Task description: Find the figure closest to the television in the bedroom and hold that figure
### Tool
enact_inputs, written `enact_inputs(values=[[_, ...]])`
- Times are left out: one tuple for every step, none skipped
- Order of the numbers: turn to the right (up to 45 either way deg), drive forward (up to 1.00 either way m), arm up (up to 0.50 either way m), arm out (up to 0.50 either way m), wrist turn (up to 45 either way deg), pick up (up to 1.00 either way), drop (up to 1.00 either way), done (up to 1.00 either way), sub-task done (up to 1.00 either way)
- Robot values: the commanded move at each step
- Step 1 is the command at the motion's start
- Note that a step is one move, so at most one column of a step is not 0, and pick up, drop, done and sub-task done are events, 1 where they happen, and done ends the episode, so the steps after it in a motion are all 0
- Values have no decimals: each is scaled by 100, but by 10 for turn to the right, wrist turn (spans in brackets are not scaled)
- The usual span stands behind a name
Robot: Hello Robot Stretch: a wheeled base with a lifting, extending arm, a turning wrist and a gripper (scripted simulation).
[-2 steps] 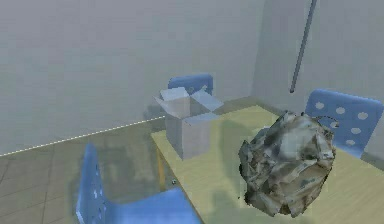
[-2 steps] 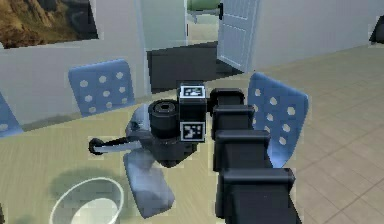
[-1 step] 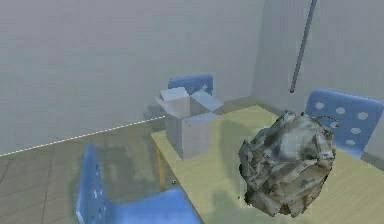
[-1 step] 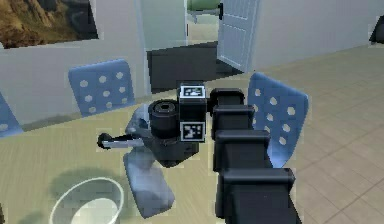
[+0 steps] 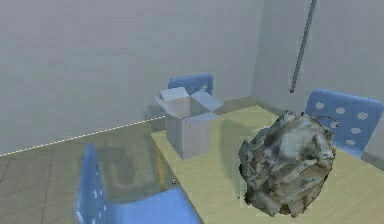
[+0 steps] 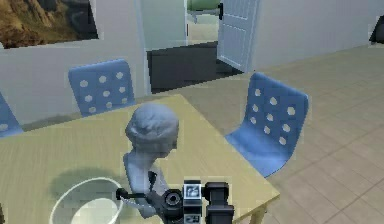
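Arm side view: gripper (image 6: 129, 193) by grey bust (image 6: 150, 133), white bowl (image 6: 75, 200) beside; whether it holds anything, I cannot tell.

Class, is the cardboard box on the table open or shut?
Open: the cardboard box has its top flaps spread outward, on the table.

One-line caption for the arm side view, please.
Gripper near a grey bust on a light wooden table, white bowl beside it, blue chairs around.
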Motion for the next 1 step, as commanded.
enact_inputs(values=[[0, 0, 0, 0, 0, 100, 0, 0, 0]])
